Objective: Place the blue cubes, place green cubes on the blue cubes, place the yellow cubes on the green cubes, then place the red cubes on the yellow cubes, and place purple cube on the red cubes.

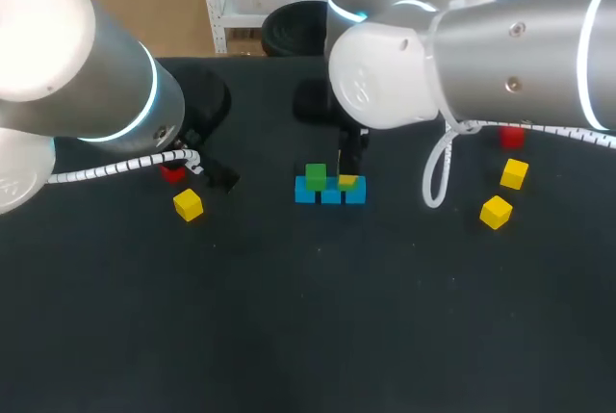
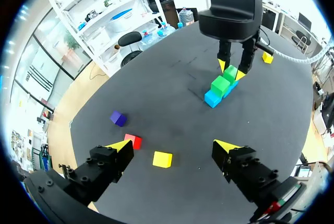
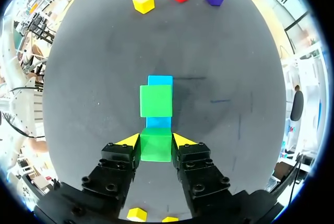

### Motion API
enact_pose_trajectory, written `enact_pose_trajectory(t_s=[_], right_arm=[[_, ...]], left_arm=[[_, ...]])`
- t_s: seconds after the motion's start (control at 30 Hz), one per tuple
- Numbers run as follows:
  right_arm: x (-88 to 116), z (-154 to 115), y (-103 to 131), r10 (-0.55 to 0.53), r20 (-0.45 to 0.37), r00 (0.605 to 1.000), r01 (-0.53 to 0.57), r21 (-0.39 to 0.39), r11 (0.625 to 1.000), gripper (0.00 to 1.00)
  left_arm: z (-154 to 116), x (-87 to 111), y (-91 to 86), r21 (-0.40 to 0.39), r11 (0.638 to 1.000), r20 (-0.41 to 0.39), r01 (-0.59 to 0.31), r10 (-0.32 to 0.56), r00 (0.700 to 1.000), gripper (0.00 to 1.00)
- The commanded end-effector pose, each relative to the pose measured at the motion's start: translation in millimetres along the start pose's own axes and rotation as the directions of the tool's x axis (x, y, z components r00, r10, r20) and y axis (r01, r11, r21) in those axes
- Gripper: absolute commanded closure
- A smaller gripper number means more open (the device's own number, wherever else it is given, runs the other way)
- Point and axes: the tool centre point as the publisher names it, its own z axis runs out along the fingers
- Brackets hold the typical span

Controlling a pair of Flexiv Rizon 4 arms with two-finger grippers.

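Bench is carrying everything. The right arm is reaching in over mid-bench and the left arm is hanging over the left side.

Right end effector is clamping the held green cube from two sides, fingers only a cube's width apart. It's sitting over the right end of the blue row at mid-bench. Can't tell if the cube is touching blue yet.

Left end effector is gaping wide and holding nothing.

The placed green cube is sitting on the row's left part. Can't tell if it's centred on one blue or straddling two.

Loose cubes:
- Left side: yellow cube, red cube and purple cube.
- Near the right edge: two yellow cubes and another red cube.

Step in hand, I'm judging, is seating the second green:
- Keep it square to the row and level with its neighbour.
- Go down slowly until it's bearing fully on blue.
- The fingers are gripping across the row's width, so opening shouldn't hit the placed green.
- Open evenly, then lift straight up with no sideways drag.
- Risk is nudging the blue row or leaving an overhang at the end.

I'm seeing no readable label or writing on the cubes or the bench.
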Motion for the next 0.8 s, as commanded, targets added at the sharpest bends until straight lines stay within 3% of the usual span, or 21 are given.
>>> enact_pose_trajectory(t_s=[0.03,0.8], right_arm=[[2.5,-1.2,3.4,0.001,0.003,1.000,-0.001,0.009,1.000,1.00],[1.9,1.1,2.9,-0.005,0.000,1.000,0.005,0.004,1.000,1.00]], left_arm=[[0.1,0.5,0.6,0.002,1.000,0.002,-0.001,0.001,1.000,0.00],[0.1,0.5,0.6,0.002,1.000,0.002,-0.001,0.001,1.000,0.00]])
